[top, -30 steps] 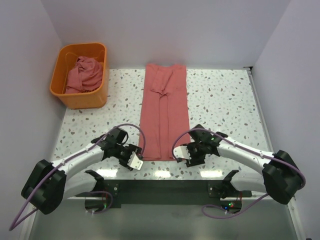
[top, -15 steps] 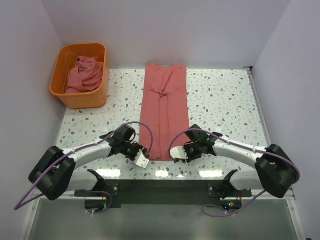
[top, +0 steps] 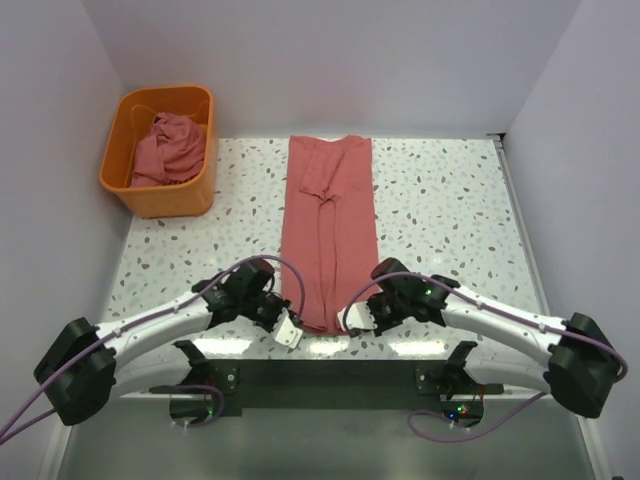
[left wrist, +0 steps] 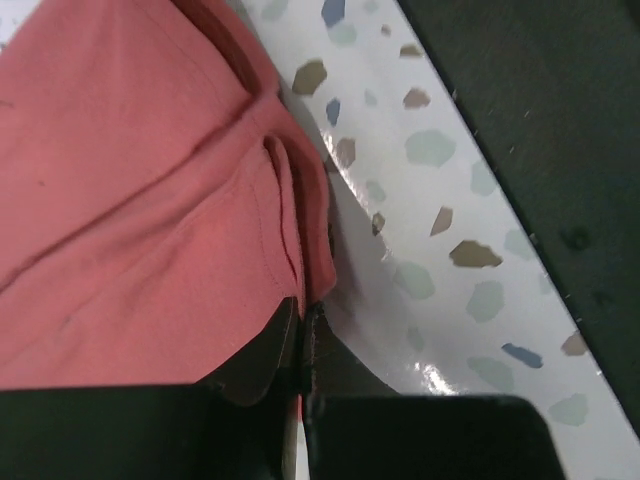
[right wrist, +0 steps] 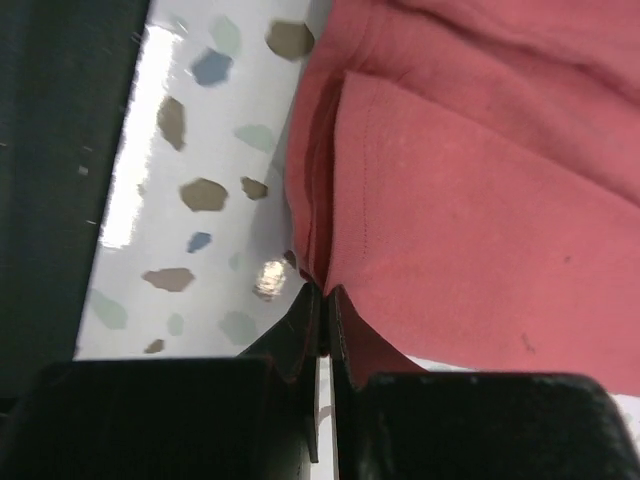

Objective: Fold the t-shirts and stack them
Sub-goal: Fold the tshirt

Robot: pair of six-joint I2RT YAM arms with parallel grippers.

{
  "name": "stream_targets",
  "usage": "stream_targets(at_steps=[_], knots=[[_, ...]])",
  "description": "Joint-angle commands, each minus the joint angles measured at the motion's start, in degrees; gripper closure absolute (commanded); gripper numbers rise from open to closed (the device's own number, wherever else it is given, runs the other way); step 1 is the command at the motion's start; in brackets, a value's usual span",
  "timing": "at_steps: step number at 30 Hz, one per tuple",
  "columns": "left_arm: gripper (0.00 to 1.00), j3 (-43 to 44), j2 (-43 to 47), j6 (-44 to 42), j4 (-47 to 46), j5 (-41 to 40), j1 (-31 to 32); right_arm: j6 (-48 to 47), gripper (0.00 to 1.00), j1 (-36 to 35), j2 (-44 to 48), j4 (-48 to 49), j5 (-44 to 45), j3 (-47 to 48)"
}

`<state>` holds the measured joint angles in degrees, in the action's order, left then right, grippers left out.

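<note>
**Both grippers clamped on the near hem corners**

Speckled table (top: pixel 450 220): folded t-shirt (top: pixel 330 230) lies mid-table as a long narrow strip, running from the far edge toward the arm bases. Orange basket (top: pixel 160 195) sits at the far-left corner with a crumpled t-shirt (top: pixel 170 148) inside. Left gripper (top: pixel 292 322) is at the strip's near-left corner; the wrist view shows its fingers (left wrist: pixel 270 345) closed tight on the hem. Right gripper (top: pixel 347 322) is at the near-right corner, its fingers (right wrist: pixel 345 330) likewise clenched on the cloth edge.
</note>
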<state>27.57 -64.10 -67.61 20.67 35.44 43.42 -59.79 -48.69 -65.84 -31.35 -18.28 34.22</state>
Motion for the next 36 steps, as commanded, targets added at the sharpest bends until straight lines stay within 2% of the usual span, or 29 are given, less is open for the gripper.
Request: stream_targets(at_steps=[1, 4, 10, 15, 24, 36], knots=[[1.00, 2.0, 5.2, 7.4, 3.4, 3.4, 2.9, 5.9, 1.00, -3.3, 6.6, -5.2, -4.1, 1.1], [1.00, 3.5, 8.5, 11.8, 3.9, 2.5, 2.9, 8.4, 1.00, -3.3, 8.9, -7.7, -4.0, 3.3], [1.00, 8.4, 6.1, 7.2, 5.7, 2.0, -2.1, 4.2, 1.00, 1.9, 6.9, -7.7, -4.3, 7.5], [1.00, 15.3, -2.3, 2.1, 4.7, 4.2, -9.0, -2.1, 1.00, 11.7, -1.9, -7.1, -8.8, 13.8], [1.00, 30.0, -20.5, -3.1, 1.6, 7.2, -17.2, -12.2, 1.00, 22.1, -20.5, -8.4, -14.1, 30.6], [1.00, 48.3, -40.5, -8.2, 2.3, 7.7, -23.9, -16.4, 1.00, 29.2, -40.5, -9.7, -16.3, 50.2]])
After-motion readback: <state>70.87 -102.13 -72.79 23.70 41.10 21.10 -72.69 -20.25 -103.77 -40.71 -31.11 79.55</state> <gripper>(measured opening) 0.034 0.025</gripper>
